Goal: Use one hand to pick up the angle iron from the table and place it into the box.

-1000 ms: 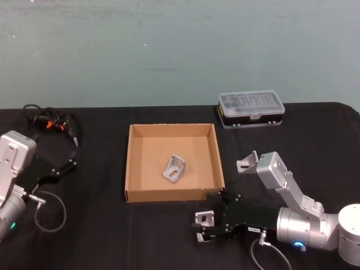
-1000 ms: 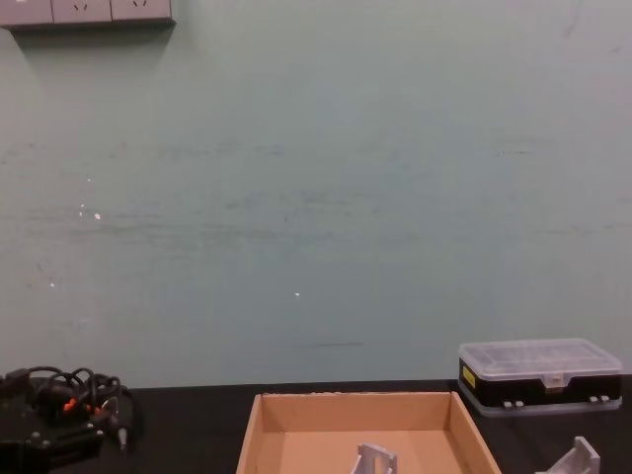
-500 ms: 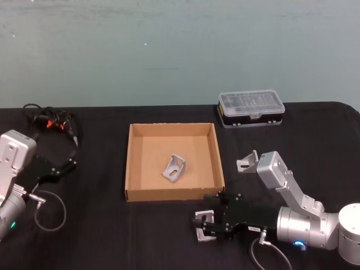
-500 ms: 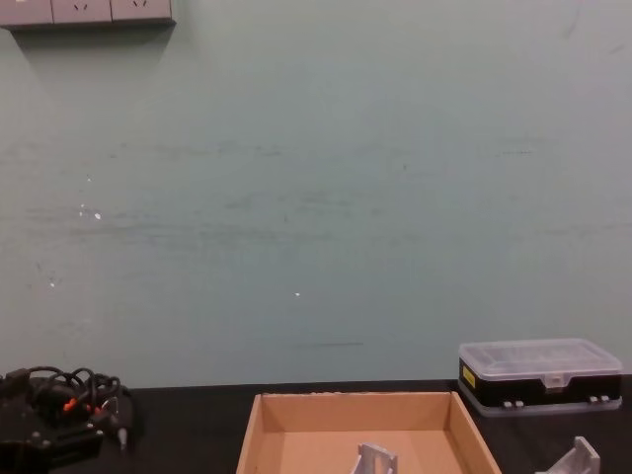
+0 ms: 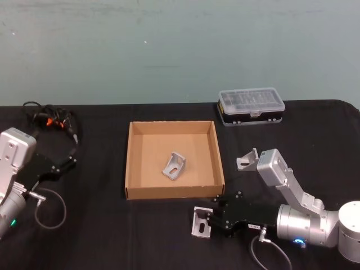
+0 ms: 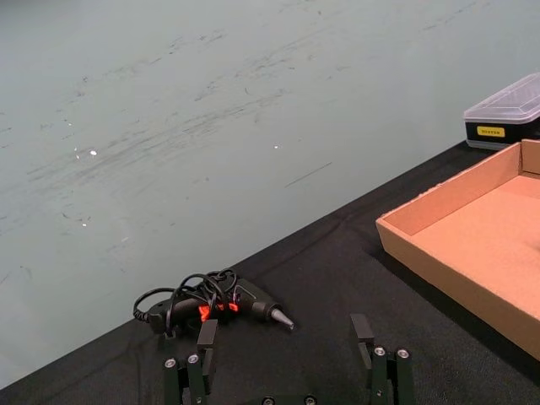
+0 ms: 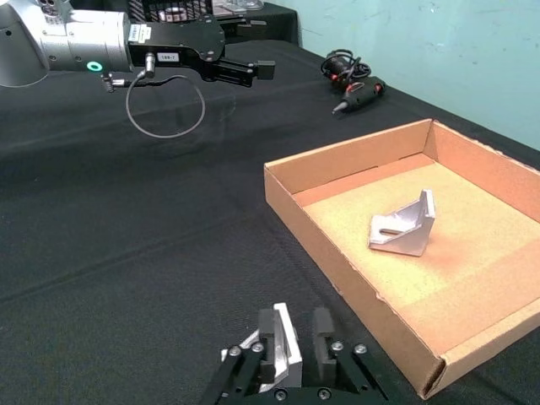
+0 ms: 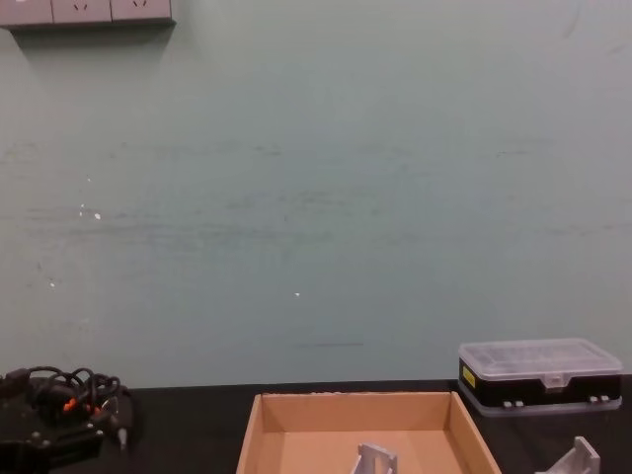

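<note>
My right gripper is in front of the box's near right corner, low over the table. It is closing on a silver angle iron, which is tipped so that its slotted face shows. In the right wrist view one flange of this angle iron sits between the ridged fingers. The tan cardboard box holds another angle iron, also seen in the right wrist view. A third angle iron rests on the table right of the box. My left gripper is parked open at the far left.
A black plastic case with a clear lid stands behind the box on the right. A tangle of black cables with orange bits lies at the back left, near the left gripper. A teal wall rises behind the table.
The right gripper's fingers are closing on the angle iron in front of the box. The piece has tipped up to show its slotted face. The left arm has not moved.
</note>
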Robot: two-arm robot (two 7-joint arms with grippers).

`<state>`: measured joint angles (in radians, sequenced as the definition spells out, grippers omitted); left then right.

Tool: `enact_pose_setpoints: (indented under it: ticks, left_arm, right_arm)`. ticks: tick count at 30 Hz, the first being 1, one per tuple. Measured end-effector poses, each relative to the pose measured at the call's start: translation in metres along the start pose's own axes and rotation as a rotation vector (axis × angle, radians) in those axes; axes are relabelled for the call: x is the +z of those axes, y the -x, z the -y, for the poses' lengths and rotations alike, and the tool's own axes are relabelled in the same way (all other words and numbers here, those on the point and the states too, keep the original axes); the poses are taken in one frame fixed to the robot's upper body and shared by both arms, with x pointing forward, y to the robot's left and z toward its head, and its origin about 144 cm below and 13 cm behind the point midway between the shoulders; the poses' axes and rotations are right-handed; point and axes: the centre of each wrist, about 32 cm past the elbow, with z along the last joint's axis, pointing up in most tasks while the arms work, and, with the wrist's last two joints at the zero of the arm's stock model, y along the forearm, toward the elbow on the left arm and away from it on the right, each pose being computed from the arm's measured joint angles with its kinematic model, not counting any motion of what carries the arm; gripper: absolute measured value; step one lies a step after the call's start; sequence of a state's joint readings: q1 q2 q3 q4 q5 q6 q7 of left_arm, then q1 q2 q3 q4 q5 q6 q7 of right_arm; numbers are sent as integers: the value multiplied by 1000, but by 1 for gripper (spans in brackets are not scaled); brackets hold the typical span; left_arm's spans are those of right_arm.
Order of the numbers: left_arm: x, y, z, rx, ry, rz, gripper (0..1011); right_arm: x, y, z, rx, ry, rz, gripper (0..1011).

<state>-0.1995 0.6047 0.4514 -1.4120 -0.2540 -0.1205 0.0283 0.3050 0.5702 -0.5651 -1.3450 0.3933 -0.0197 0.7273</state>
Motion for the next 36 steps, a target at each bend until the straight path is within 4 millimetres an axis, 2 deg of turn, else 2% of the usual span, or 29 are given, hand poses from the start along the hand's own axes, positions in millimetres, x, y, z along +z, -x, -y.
enact_pose_setpoints:
  ticks: [2, 5, 10, 29, 36]
  left_arm:
    - [0, 0, 0, 0, 0, 0, 1000]
    - [0, 0, 0, 0, 0, 0, 1000]
    - [0, 0, 0, 0, 0, 0, 1000]
    - [0, 0, 0, 0, 0, 0, 1000]
    - [0, 0, 0, 0, 0, 0, 1000]
  right_arm:
    - [0, 0, 0, 0, 0, 0, 273]
    - [0, 0, 0, 0, 0, 0, 138]
    - [0, 0, 0, 1, 0, 0, 58]
    - [0, 0, 0, -2, -3, -1, 58]
    - [4, -3, 1, -19, -59, -7, 58]
